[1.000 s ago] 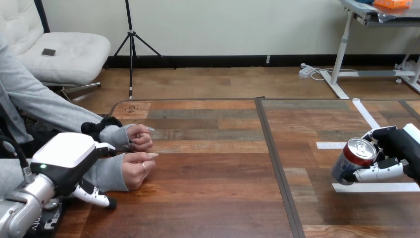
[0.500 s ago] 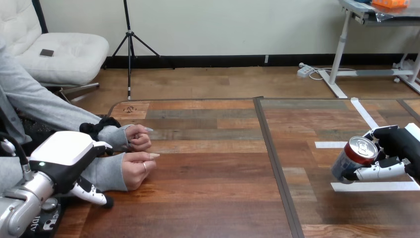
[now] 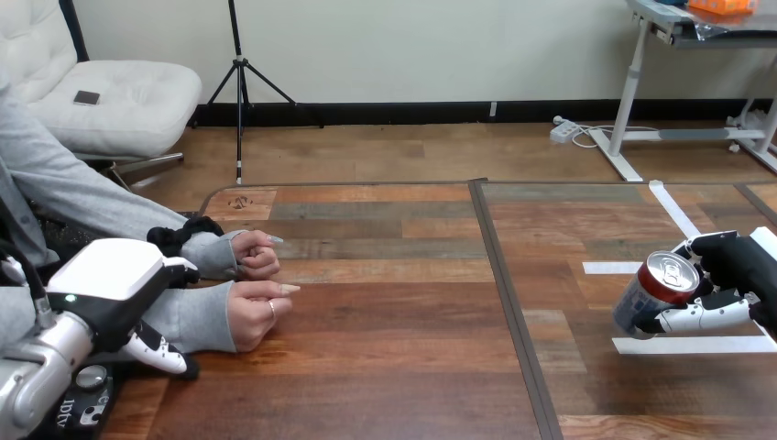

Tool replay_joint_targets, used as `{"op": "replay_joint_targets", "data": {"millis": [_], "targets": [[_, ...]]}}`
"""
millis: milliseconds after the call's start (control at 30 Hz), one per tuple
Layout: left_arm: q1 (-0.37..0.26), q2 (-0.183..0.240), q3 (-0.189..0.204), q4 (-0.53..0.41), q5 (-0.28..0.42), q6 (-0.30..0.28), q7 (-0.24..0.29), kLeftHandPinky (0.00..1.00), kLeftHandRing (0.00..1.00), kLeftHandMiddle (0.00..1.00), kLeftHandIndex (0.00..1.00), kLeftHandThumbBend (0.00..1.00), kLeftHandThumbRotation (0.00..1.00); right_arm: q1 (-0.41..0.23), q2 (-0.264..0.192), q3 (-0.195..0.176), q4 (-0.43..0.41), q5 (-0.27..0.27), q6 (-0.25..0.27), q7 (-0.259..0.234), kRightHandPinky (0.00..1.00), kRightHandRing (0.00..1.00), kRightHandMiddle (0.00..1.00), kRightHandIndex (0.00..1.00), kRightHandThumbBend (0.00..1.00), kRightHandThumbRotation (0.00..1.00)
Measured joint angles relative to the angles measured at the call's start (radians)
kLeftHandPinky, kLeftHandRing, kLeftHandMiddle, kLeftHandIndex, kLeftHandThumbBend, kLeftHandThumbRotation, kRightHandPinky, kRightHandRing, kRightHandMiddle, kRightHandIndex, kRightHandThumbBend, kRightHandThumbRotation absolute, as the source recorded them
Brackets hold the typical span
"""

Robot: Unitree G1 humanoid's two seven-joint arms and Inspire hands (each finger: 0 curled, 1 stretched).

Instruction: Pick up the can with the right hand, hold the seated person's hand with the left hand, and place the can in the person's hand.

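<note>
We work across a wide wooden counter, and the coming move turns on its width. The can is at the far right and the person's hands are at the far left, well apart, with the dark seam running between them.

Both of the person's hands rest on the counter as loose fists, knuckles pointing right. The person's nearer hand lies just beyond our left hand, and the person's farther hand is just behind it. Our left hand is at the nearer grey sleeve. Its fingers hang relaxed and grip nothing, so the hold on the person is not yet made. That hand is by far the closer of our two to the person.

Our right hand is clamped round the can, with the thumb below and the fingers above. The can's long axis is tilted, its lid leaning right and up, and its base is beside the white tape. We judge it to be lifted slightly off the counter. From here it has to travel left, across the seam.
</note>
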Motion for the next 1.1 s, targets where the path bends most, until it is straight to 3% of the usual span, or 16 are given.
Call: {"op": "replay_joint_targets", "data": {"millis": [533, 933, 1100], "targets": [[-0.034, 0.000, -0.005, 0.028, -0.035, 0.064, -0.066, 0.62, 0.73, 0.77, 0.78, 1.00, 0.20, 0.000, 0.000, -0.005, -0.001, 0.004, 0.008, 0.024, 0.15, 0.20, 0.28, 0.41, 0.83, 0.00], [-0.048, 0.000, 0.000, 0.037, -0.124, 0.074, -0.173, 0.55, 0.66, 0.71, 0.73, 0.97, 0.05, 0.000, 0.000, -0.006, -0.001, 0.004, 0.006, 0.025, 0.14, 0.20, 0.28, 0.41, 0.84, 0.00], [-0.058, 0.000, -0.002, 0.039, -0.132, 0.070, -0.198, 0.48, 0.57, 0.64, 0.66, 0.93, 0.01, 0.000, 0.000, -0.006, -0.001, 0.004, 0.004, 0.025, 0.14, 0.19, 0.28, 0.41, 0.84, 0.00]]}}
